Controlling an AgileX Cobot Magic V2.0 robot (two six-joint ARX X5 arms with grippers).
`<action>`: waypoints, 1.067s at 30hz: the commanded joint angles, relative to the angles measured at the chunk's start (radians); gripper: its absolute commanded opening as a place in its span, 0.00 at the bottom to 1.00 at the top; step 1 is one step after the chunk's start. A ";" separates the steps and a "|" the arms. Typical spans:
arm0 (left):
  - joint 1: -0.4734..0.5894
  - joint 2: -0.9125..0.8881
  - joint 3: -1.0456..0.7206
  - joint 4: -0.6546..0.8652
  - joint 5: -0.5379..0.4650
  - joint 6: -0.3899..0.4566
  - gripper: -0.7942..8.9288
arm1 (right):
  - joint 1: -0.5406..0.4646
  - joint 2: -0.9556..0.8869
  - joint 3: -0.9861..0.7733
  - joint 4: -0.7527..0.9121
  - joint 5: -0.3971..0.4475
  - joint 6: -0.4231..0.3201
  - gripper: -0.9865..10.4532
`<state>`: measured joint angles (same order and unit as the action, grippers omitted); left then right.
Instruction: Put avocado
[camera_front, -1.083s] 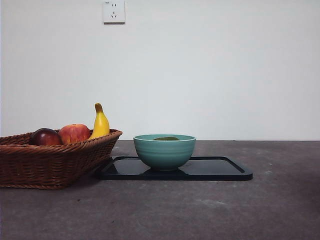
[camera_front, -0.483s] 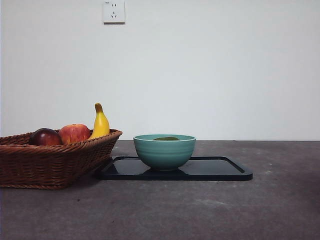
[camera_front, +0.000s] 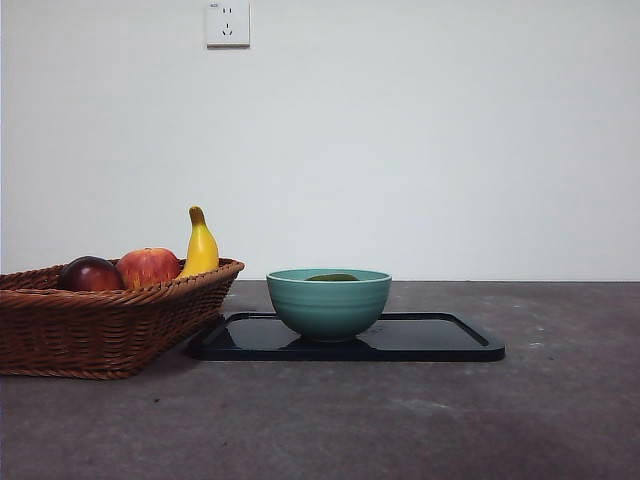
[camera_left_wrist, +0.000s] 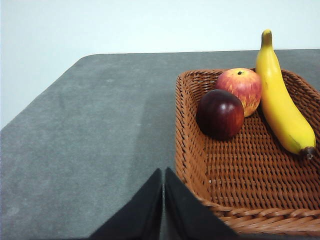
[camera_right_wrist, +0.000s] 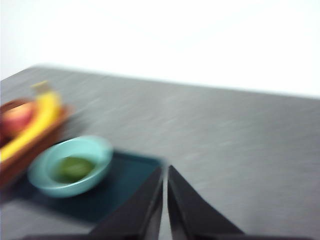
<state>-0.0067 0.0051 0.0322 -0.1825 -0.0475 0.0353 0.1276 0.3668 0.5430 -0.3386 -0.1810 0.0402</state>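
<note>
On the black tray (camera_front: 440, 340) stands a teal bowl (camera_front: 329, 303), and the avocado (camera_front: 333, 277) lies inside it, only its dark green top showing above the rim in the front view (the right wrist view, though blurred, shows it resting on the bowl's bottom). Left of the tray, touching its edge, sits a wicker basket (camera_front: 100, 320) holding a dark red fruit (camera_left_wrist: 220, 114), a red apple (camera_left_wrist: 242, 88) and a banana (camera_left_wrist: 282, 102). Left gripper (camera_left_wrist: 163, 176): jaws closed together, empty, just beside the basket's corner. Right gripper (camera_right_wrist: 165, 175): jaws likewise pressed together, holding nothing, apart from the bowl.
</note>
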 joint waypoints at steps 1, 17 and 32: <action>0.002 -0.002 -0.021 -0.005 -0.001 -0.006 0.09 | -0.055 -0.069 -0.111 0.089 0.006 -0.017 0.09; 0.002 -0.002 -0.021 -0.005 -0.001 -0.006 0.09 | -0.118 -0.341 -0.499 0.240 0.132 -0.013 0.09; 0.002 -0.002 -0.021 -0.005 -0.001 -0.006 0.09 | -0.118 -0.363 -0.532 0.159 0.133 0.008 0.09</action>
<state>-0.0067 0.0051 0.0322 -0.1825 -0.0471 0.0353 0.0113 0.0051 0.0162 -0.1688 -0.0502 0.0341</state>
